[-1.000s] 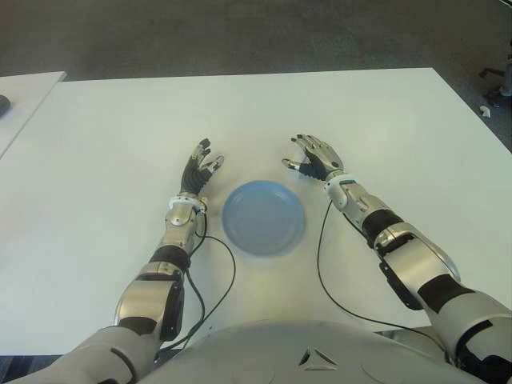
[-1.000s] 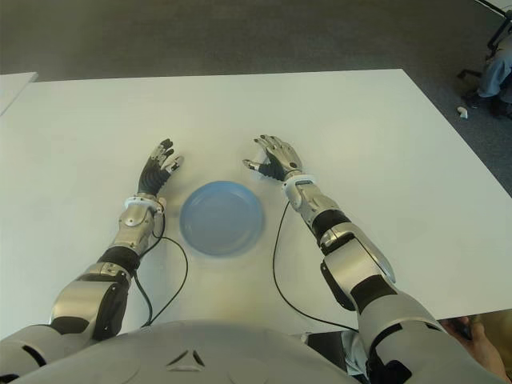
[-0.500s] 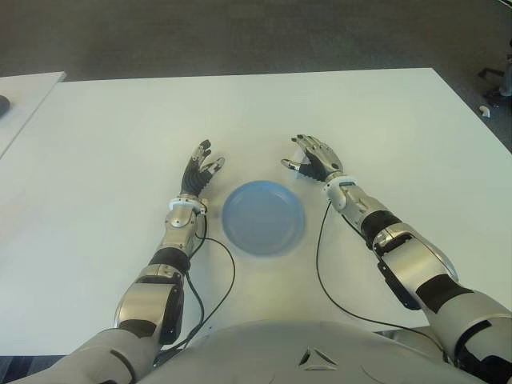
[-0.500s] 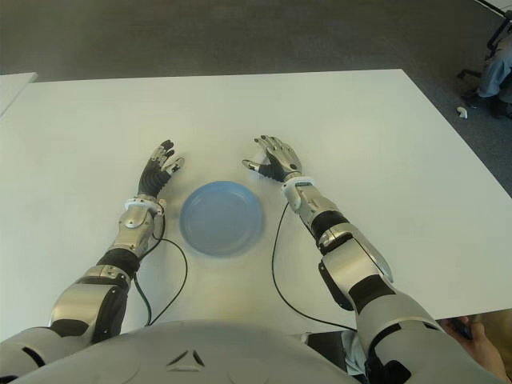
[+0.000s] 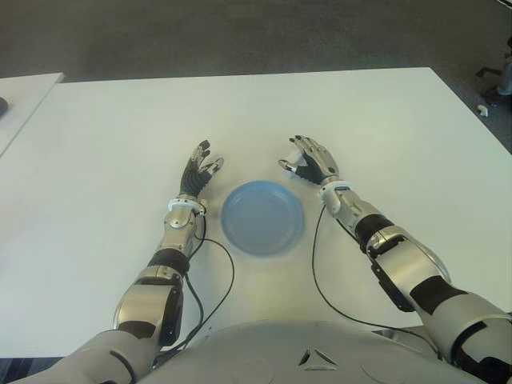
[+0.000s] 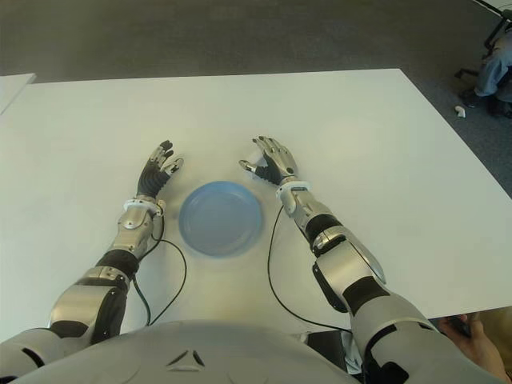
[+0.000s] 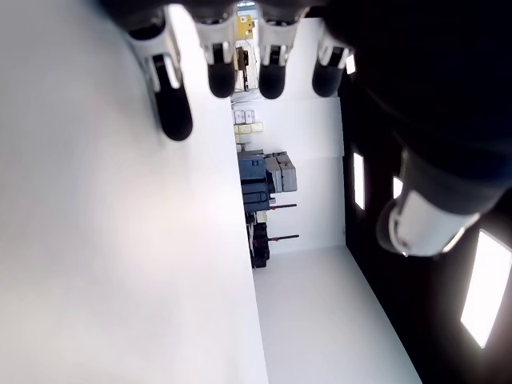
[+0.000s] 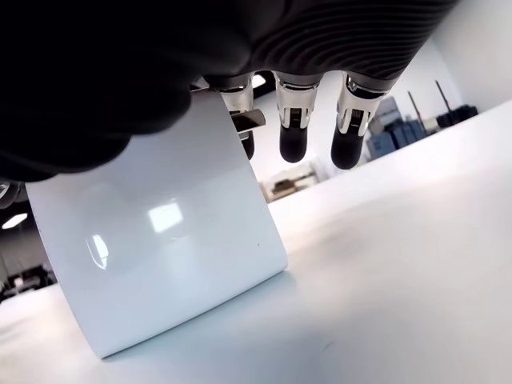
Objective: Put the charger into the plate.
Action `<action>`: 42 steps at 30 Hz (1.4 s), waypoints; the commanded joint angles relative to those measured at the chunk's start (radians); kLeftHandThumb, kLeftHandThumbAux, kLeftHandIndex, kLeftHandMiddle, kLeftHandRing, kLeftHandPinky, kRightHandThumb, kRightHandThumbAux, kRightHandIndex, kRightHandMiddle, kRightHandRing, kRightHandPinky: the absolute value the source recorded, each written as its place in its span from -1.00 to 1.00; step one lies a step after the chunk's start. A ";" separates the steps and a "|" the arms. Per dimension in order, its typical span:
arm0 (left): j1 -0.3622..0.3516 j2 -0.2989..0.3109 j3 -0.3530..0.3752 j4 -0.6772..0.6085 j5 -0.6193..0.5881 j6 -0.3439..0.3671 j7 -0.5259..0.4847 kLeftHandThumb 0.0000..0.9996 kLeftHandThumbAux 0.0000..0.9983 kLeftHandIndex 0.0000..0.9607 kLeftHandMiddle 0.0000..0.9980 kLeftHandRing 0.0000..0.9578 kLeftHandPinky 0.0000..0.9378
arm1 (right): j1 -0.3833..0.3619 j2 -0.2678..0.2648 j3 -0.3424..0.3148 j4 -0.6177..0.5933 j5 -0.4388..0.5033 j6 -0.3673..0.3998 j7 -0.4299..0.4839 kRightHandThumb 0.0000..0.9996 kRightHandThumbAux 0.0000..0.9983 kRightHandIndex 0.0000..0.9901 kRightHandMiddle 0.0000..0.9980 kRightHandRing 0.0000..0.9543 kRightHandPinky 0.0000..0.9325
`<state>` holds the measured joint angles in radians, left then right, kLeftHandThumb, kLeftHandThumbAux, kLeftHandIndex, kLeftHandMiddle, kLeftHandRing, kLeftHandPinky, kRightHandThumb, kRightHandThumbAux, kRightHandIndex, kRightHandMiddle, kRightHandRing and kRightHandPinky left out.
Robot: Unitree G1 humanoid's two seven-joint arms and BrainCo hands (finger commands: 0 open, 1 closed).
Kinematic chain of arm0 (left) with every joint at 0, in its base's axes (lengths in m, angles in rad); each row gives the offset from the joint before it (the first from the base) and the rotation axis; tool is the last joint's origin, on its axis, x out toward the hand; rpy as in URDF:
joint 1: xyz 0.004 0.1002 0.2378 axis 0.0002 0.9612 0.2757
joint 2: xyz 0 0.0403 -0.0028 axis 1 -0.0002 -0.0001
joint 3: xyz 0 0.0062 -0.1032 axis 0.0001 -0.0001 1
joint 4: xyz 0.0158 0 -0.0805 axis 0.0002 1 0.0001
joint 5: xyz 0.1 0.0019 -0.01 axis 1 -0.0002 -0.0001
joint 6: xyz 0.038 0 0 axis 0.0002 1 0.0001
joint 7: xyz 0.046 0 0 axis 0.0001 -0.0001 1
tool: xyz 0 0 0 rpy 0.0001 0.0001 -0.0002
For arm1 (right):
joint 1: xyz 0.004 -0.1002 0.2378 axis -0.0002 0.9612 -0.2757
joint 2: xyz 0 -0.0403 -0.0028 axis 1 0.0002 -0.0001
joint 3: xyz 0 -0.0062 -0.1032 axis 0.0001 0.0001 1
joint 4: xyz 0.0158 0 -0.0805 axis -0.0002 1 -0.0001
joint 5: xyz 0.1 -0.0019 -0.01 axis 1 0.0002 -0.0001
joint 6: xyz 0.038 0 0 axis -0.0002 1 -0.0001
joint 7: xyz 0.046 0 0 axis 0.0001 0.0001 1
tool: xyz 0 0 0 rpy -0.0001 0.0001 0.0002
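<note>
A white, glossy charger block (image 8: 160, 240) stands on the white table (image 5: 384, 120), seen best in the right wrist view; in the left eye view part of it shows between my right thumb and fingers. My right hand (image 5: 308, 160) hovers over it just beyond the plate's far right rim, fingers (image 8: 292, 128) stretched past the block's top and not closed on it. The round blue plate (image 5: 262, 218) lies between my two hands with nothing in it. My left hand (image 5: 200, 170) shows left of the plate, its fingers (image 7: 174, 112) spread and holding nothing.
Black cables (image 5: 216, 280) run along both forearms onto the table near its front edge. A second white table (image 5: 20, 96) stands at the far left. Dark floor lies beyond the far edge, with chair legs (image 6: 488, 56) at the far right.
My right hand and forearm have shifted slightly left, toward the plate. The left hand and the plate have not moved.
</note>
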<state>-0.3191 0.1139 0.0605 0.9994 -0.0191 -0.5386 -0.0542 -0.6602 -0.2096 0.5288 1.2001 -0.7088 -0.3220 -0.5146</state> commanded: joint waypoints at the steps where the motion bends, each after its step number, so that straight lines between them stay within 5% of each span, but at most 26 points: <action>1: 0.121 -0.018 -0.017 0.071 0.011 0.139 -0.038 -0.78 0.28 -0.95 -1.00 -1.00 -0.96 | 0.081 0.025 0.027 0.068 -0.009 0.027 0.042 -0.35 -0.77 -1.00 -1.00 -1.00 -1.00; 26: 0.119 -0.011 -0.017 0.056 0.011 0.140 -0.062 -0.89 0.20 -0.90 -1.00 -1.00 -0.99 | 0.097 0.045 0.033 0.085 -0.014 0.058 -0.034 -0.39 -0.72 -1.00 -1.00 -1.00 -0.99; 30: 0.117 -0.011 -0.018 0.054 0.011 0.141 -0.065 -0.91 0.19 -0.90 -1.00 -1.00 -0.98 | 0.095 0.045 0.029 0.075 -0.013 0.067 -0.093 -0.18 -0.55 -0.64 -0.63 -0.58 -0.46; 31: 0.117 -0.011 -0.018 0.054 0.011 0.141 -0.066 -0.91 0.19 -0.90 -1.00 -1.00 -0.98 | 0.095 0.045 0.029 0.075 -0.014 0.070 -0.107 0.01 -0.46 -0.54 -0.33 -0.24 -0.15; 33: 0.117 -0.012 -0.017 0.053 0.010 0.141 -0.067 -0.92 0.18 -0.90 -1.00 -1.00 -0.98 | 0.096 0.048 0.028 0.078 -0.014 0.078 -0.130 0.18 -0.38 -0.41 -0.08 0.03 0.13; 36: 0.117 -0.015 -0.014 0.049 0.004 0.137 -0.074 -0.93 0.18 -0.90 -1.00 -1.00 -0.98 | 0.099 0.060 0.020 0.086 -0.009 0.109 -0.186 0.37 -0.29 -0.21 0.14 0.28 0.41; 39: 0.118 -0.018 -0.011 0.045 0.000 0.133 -0.078 -0.94 0.20 -0.89 -0.99 -1.00 -0.95 | 0.101 0.069 0.017 0.090 -0.008 0.130 -0.238 0.44 0.16 -0.15 0.32 0.50 0.67; 42: 0.120 -0.021 -0.010 0.039 -0.002 0.129 -0.079 -0.94 0.22 -0.89 -0.98 -1.00 -0.94 | 0.103 0.073 0.021 0.089 -0.016 0.147 -0.300 0.47 0.32 -0.12 0.44 0.61 0.78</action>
<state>-0.2979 0.1170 0.0629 0.9726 -0.0236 -0.5382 -0.1022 -0.6338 -0.1493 0.5371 1.2344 -0.7105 -0.2279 -0.7872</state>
